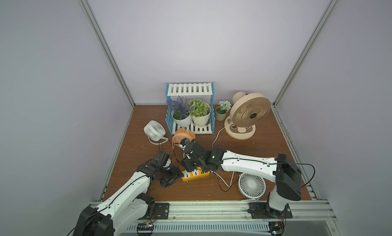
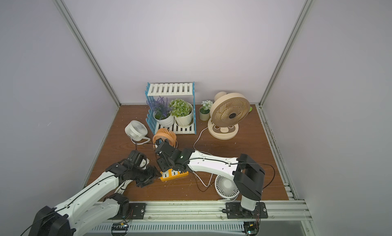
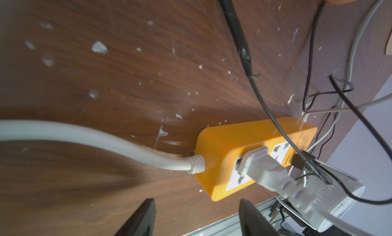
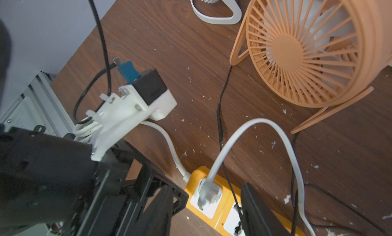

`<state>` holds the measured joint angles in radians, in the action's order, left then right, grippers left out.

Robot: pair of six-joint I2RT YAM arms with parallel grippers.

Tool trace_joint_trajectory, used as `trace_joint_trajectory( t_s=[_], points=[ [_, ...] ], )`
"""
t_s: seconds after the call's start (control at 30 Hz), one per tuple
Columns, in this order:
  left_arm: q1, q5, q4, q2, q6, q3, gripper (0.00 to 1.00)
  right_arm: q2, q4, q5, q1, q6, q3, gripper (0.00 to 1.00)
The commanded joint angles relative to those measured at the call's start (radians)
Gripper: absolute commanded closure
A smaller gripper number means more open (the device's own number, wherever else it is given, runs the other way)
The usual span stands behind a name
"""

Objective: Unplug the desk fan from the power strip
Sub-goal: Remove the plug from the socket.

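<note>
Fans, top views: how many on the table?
4. Small white fan left of the shelf; orange fan in front of the shelf; large beige fan at back right; second white fan at front right, partly under the right arm.

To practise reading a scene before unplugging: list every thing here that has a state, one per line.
power strip, one socket filled, one free
white plug, seated in its socket
left tool, open, at the strip's cord end
right tool, open, above the white plug
beige desk fan, upright
orange fan, upright on its stand
</note>
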<state>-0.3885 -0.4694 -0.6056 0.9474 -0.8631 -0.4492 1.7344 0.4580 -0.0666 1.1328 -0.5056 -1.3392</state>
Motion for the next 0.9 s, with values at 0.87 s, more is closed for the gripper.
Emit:
trace_joint_trajectory(
  t_s=[0.87],
  points=[
    [0.012, -0.011, 0.132, 0.030, -0.010, 0.043, 0.44, 0.104, 0.213, 0.115, 0.010, 0.037, -0.094, 0.45]
  ],
)
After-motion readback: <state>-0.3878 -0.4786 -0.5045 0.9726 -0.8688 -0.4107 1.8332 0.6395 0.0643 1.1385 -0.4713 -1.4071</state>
